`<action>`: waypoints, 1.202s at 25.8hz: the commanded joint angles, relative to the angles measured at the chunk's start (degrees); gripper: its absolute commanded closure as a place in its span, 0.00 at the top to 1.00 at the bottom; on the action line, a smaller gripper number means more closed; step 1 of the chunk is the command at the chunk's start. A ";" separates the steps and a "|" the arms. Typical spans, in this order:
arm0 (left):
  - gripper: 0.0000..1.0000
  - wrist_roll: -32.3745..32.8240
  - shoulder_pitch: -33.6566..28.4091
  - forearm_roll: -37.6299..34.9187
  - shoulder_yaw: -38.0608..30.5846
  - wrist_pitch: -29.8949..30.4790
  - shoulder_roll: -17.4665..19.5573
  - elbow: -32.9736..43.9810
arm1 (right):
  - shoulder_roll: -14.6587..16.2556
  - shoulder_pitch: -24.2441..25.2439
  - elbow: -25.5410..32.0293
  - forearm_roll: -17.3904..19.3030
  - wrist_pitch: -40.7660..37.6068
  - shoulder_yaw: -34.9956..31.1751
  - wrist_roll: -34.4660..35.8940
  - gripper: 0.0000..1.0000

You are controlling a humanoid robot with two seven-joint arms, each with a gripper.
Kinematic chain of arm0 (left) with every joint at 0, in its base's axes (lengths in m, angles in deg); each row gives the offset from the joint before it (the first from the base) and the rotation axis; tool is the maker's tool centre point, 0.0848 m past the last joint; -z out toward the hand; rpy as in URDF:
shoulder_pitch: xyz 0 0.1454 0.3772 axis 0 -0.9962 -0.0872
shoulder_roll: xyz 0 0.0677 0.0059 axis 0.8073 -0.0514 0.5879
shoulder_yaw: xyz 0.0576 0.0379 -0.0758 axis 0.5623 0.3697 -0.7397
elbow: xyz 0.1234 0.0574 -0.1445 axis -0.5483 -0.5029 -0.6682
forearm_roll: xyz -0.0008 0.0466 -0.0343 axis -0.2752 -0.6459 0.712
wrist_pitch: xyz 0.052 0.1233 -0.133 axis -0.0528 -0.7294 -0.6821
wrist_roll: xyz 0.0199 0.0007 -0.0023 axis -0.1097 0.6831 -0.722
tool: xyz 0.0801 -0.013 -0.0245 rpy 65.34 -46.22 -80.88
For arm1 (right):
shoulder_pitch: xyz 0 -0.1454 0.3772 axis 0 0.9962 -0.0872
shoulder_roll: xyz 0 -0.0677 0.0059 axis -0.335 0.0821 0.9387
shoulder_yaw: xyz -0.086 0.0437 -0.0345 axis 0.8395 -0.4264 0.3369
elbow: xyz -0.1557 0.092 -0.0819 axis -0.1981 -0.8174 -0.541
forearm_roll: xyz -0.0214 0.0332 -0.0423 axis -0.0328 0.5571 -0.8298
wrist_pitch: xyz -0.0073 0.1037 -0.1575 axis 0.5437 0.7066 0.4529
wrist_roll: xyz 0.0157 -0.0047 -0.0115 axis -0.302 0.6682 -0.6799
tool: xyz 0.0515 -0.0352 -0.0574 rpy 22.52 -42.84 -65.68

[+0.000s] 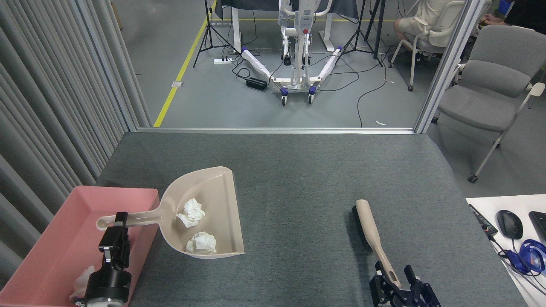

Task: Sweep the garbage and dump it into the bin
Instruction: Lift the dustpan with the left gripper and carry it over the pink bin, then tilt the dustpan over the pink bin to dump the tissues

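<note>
Left end effector (120,221) pinching the dustpan (204,213) handle near its tip, above the pink bin (140,194). Dustpan pan out past the bin's right wall, over the grey bench (320,170), carrying two tissue wads: one (190,212) mid-pan, one (201,243) by the near side wall. More tissue (81,279) low in the bin, mostly hidden behind the left arm. Bin at the bench's near-left corner. Right end effector (399,283) spread around the brush (371,232) handle's near end, fingers apart on either side; contact not clear. Brush lying on the bench, bristles to the left, well apart from the dustpan.
</note>
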 commanded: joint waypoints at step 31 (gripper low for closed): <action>0.00 5.42 -4.32 13.30 -10.87 6.10 22.16 -14.84 | 0.72 2.81 12.86 -1.76 1.26 -3.08 3.29 0.92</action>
